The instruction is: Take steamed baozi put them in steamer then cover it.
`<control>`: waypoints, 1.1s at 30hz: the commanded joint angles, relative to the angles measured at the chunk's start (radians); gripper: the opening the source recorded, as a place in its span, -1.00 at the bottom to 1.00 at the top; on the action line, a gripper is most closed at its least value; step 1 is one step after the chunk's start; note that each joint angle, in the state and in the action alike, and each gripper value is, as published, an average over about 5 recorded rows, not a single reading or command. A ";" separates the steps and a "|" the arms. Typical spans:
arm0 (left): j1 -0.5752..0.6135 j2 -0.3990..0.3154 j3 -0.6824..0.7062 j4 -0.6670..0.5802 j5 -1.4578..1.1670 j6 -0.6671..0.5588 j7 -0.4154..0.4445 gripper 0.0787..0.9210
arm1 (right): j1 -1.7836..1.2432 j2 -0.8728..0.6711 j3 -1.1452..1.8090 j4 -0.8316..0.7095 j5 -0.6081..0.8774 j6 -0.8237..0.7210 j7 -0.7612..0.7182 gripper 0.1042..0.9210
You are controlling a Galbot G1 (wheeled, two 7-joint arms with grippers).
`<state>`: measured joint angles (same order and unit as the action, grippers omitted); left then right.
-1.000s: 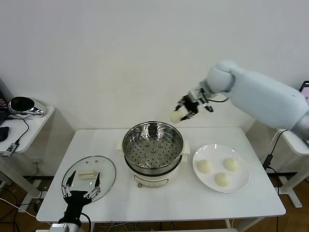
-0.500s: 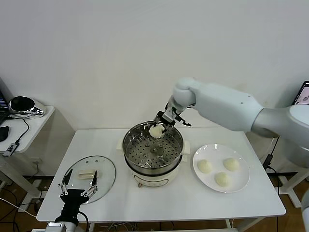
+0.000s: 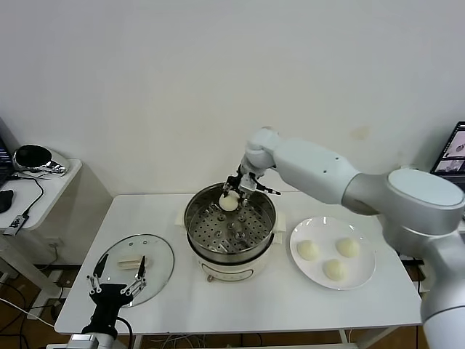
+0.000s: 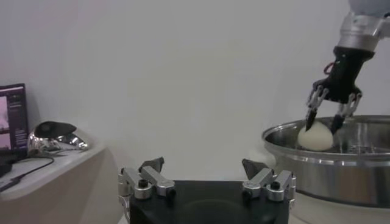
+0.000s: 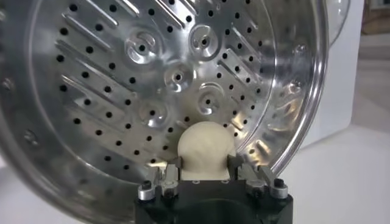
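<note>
From the head view, a white table (image 3: pixel 240 305) stands against a plain white wall, with a small side table (image 3: pixel 43 190) off to the robot's left carrying a shiny helmet-like object (image 3: pixel 34 158) and some cables. On the main table the steamer (image 3: pixel 231 231) sits in the middle, a glass lid (image 3: pixel 135 267) lies flat to its left, and a white plate (image 3: pixel 333 251) to its right holds three buns (image 3: pixel 333 258). The right arm reaches in from the right, over the far rim of the steamer, and the right gripper (image 3: pixel 234 196) sits on a fourth bun (image 3: pixel 229 202) just above the holed floor at the back of the basket. The left gripper (image 3: pixel 116 279) is held well up at the near edge of the table, over the near edge of the lid, fingers spread wide and holding nothing. In the left wrist view, those spread fingers (image 4: pixel 144 181) frame the foreground, and beyond them the right gripper (image 4: pixel 324 122) points down into the steamer (image 4: pixel 329 159) with its tips on either side of the bun (image 4: pixel 315 137). In the right wrist view, the bun (image 5: pixel 206 149) sits between the two fingers (image 5: pixel 163 181), which press its sides, right over the holed steel floor of the steamer (image 5: pixel 109 91), near its wall.
</note>
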<state>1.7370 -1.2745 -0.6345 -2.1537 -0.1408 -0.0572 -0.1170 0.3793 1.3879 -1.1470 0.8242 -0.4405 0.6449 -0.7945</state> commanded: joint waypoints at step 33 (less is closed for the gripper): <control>-0.020 0.049 0.020 -0.014 -0.007 0.011 0.001 0.77 | 0.251 -0.923 -0.145 0.801 0.677 -1.001 -0.320 0.76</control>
<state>1.7166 -1.2334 -0.6149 -2.1664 -0.1476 -0.0466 -0.1149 0.7242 0.7427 -1.3410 1.4811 0.1707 -0.1588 -1.0565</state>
